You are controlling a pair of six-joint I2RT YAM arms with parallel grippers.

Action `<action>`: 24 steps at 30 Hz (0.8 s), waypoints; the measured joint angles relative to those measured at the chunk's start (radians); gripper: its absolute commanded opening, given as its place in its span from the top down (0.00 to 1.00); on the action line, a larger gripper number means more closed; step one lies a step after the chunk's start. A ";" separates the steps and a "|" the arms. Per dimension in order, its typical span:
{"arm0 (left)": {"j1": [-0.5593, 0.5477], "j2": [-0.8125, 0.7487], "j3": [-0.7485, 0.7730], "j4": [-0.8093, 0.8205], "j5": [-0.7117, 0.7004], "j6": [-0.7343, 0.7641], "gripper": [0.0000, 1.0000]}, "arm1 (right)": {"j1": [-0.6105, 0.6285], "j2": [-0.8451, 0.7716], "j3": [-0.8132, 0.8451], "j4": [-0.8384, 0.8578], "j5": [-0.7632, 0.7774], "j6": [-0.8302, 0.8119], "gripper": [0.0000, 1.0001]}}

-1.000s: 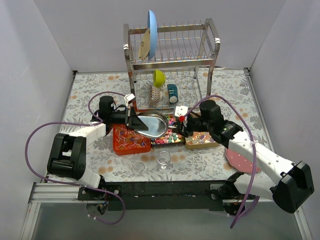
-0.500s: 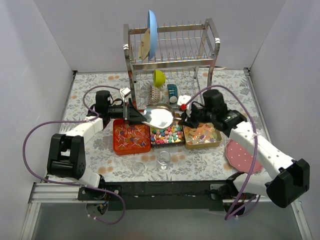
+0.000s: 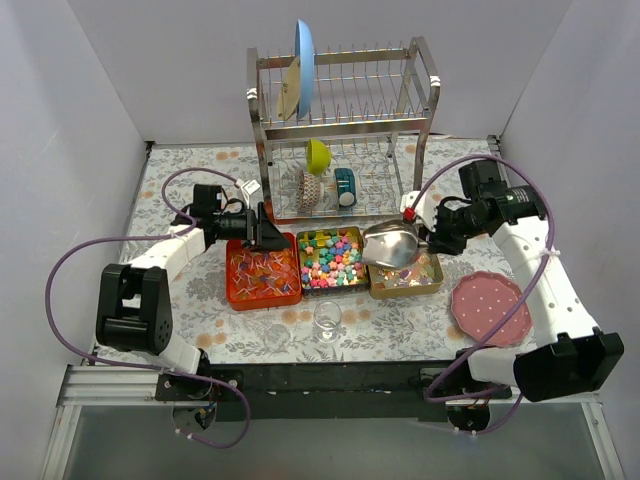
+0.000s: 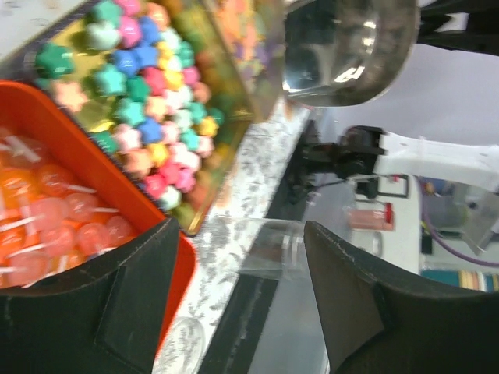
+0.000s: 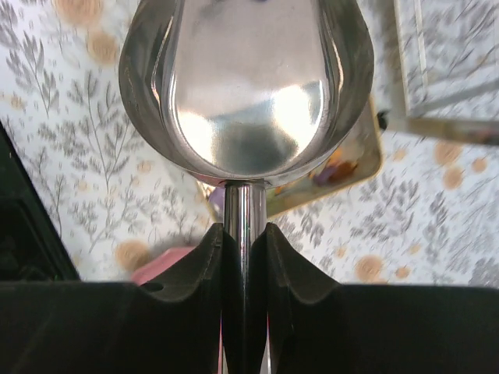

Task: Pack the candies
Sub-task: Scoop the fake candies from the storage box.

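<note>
Right gripper (image 5: 245, 234) grips the steel scoop (image 5: 242, 93) (pinched by its handle), bowl hovering above the gold tray (image 3: 412, 291). Left gripper (image 4: 242, 238) gapes wide over the red tray (image 3: 236, 292). The candies (image 3: 333, 258) lie heaped in the middle tin (image 3: 301, 262) between them, on the table (image 3: 180, 190).

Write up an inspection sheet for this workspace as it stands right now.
Surface: floral-patterned table, three trays in a row at its middle.
Job's things: mixed-colour candies fill the middle tray; metal scoop over the gold tray, no candies seen in it; clear glass upright in front.
Clutter: orange tray of sweets; pink plate; dish rack holding crockery.
Grippers: left gripper open above the orange tray; right gripper shut on the scoop's handle.
Cables: purple cables loop off both arms, clear of the trays.
Surroundings: plain white walls; jars and other things beyond the table's front edge.
</note>
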 measured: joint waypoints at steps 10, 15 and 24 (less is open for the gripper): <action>0.000 0.013 0.015 -0.133 -0.244 0.101 0.36 | -0.124 0.044 0.005 -0.128 0.177 -0.168 0.99; 0.000 0.013 0.013 -0.137 -0.277 0.108 0.36 | -0.154 0.061 0.005 -0.132 0.233 -0.202 0.99; 0.000 0.013 0.006 -0.137 -0.319 0.103 0.37 | -0.164 0.144 0.005 -0.132 0.299 -0.193 0.99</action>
